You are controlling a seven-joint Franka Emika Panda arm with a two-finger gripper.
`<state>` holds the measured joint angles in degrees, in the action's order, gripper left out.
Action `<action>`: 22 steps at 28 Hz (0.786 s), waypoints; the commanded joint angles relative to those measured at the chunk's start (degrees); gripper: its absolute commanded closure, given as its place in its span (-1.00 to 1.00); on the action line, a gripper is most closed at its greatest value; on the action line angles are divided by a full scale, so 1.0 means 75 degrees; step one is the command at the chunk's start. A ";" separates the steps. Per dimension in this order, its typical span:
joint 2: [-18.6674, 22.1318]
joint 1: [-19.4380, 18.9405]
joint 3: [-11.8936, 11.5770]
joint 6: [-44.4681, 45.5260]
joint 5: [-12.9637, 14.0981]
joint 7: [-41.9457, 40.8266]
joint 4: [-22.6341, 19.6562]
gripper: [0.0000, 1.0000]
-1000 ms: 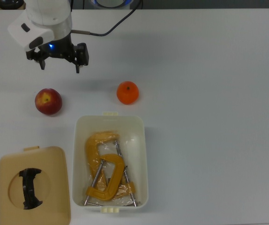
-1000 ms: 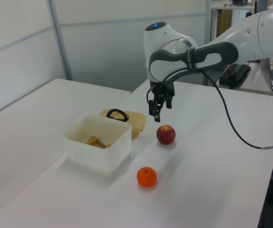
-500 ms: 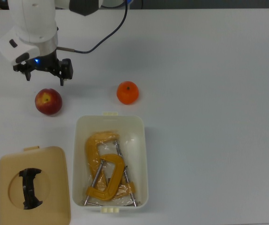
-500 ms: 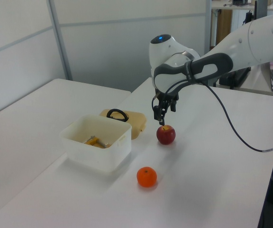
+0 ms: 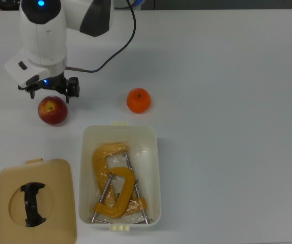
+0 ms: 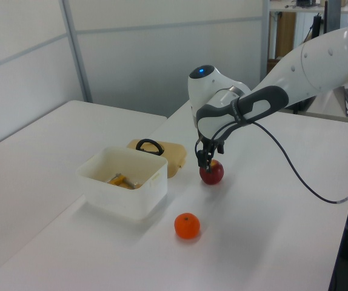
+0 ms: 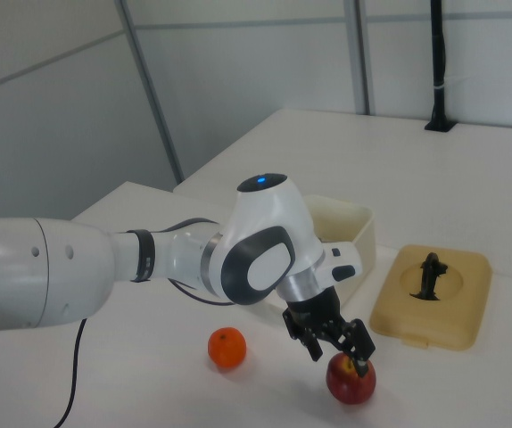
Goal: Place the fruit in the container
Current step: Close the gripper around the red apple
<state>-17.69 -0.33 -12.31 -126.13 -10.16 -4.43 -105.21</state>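
The red apple with a yellow patch lies on the white table at the top view's left; it also shows as the apple and the apple. My gripper is open and hangs just above the apple's top, a finger to either side, holding nothing. It appears low over the fruit as the gripper and the gripper. The orange sits apart, just beyond the container's short end. The cream-white container holds two yellow clamps.
A tan lid with a black handle lies flat beside the container, on the top view's lower left. The arm's black cable trails over the table behind the gripper. Bare table stretches across the top view's right half.
The gripper has travelled to the top view's left and come down from well above the table to just over the apple. The fruit, container and lid have not moved.
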 commanded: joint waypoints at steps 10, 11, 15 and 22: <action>-0.0442 -0.0027 -0.0057 -0.0937 -0.0614 0.0239 -0.0375 -1.00; -0.0489 -0.0015 -0.0057 -0.0995 -0.0614 0.0309 -0.0375 -0.93; -0.0513 -0.0027 -0.0057 -0.1090 -0.0696 0.0614 -0.0340 0.04; -0.0338 -0.0027 -0.0057 -0.1078 -0.0638 0.0871 -0.0200 1.00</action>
<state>-21.50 -0.25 -12.32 -132.82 -14.05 -0.63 -106.97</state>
